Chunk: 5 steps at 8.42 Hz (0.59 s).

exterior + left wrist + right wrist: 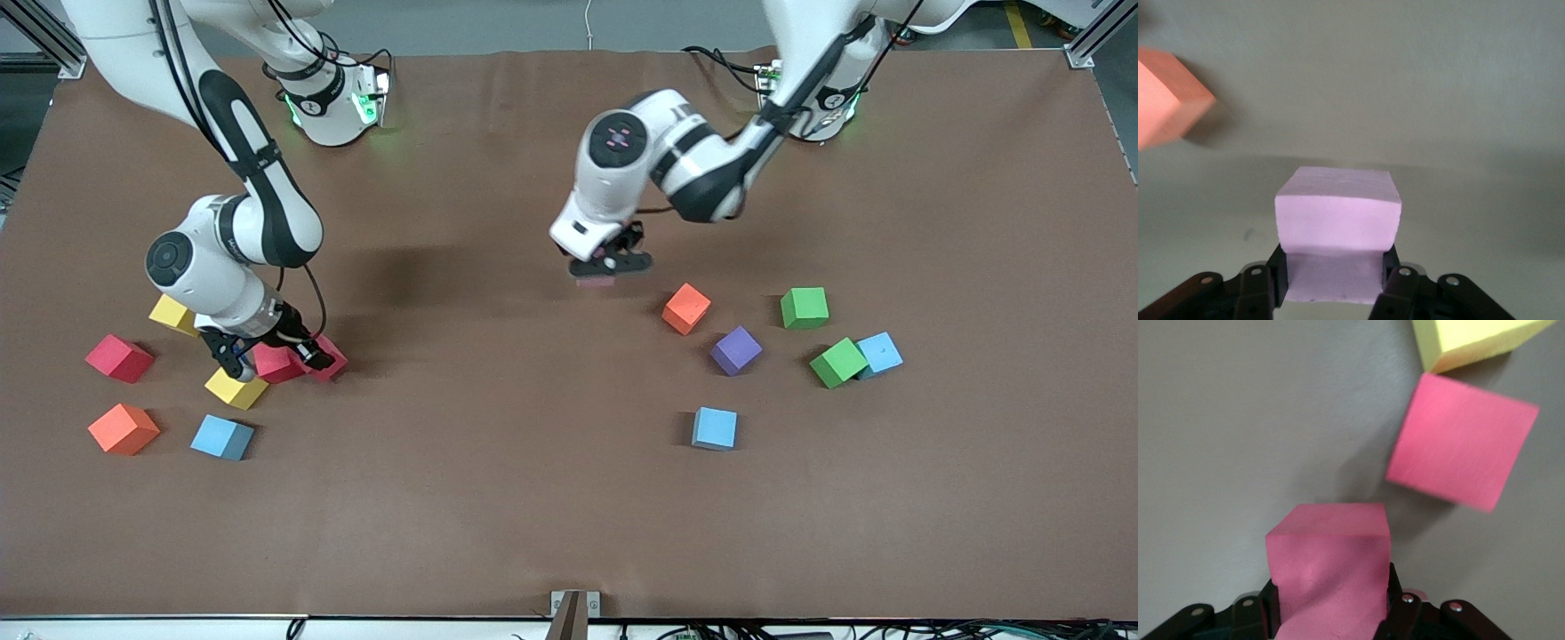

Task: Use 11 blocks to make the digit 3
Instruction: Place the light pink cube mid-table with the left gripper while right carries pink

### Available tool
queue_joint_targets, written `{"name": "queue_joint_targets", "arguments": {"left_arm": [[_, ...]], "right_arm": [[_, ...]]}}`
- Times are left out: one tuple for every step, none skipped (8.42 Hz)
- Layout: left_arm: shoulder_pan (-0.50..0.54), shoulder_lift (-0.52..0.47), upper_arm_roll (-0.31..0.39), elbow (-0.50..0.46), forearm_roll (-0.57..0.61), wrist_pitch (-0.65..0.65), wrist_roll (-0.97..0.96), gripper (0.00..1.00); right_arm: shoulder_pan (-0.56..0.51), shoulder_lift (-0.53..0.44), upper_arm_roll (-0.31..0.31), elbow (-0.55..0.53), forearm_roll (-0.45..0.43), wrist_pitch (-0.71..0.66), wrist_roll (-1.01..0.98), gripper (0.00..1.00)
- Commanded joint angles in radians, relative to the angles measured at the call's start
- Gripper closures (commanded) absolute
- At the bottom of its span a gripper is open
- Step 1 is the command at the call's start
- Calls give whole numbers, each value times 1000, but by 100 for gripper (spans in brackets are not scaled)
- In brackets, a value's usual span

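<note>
Already each pincer grips a cube: left pincer (611, 264) its pink cube (1337, 212) over bare tabletop (498, 462) beside the orange cube (685, 308); right pincer (271, 360) a red cube (1328, 570) among the yellow ones.

Bare table (498, 462) mid-span, cube clusters (222, 391) crowding both ends

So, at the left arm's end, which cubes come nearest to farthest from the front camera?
Nearest first: light blue cube, purple cube, orange cube; one green cube and the second blue cube sit about level with the purple cube, the other green cube with the orange.
</note>
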Motion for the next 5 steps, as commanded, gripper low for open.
{"name": "queue_joint_targets", "arguments": {"left_arm": [[-79, 60, 8, 26, 21, -7, -64, 66], [-104, 89, 10, 42, 28, -4, -110, 66], [-129, 135, 11, 76, 68, -1, -154, 66], [-147, 157, 10, 81, 140, 15, -203, 66], [-153, 172, 10, 72, 166, 49, -225, 66]], "right_arm": [[83, -56, -3, -1, 13, -40, 214, 94], [127, -59, -3, -1, 12, -40, 291, 94], [161, -59, -3, -2, 12, -40, 360, 94], [196, -61, -5, -4, 12, -40, 408, 94], [212, -61, -5, -1, 12, -40, 453, 94]]}}
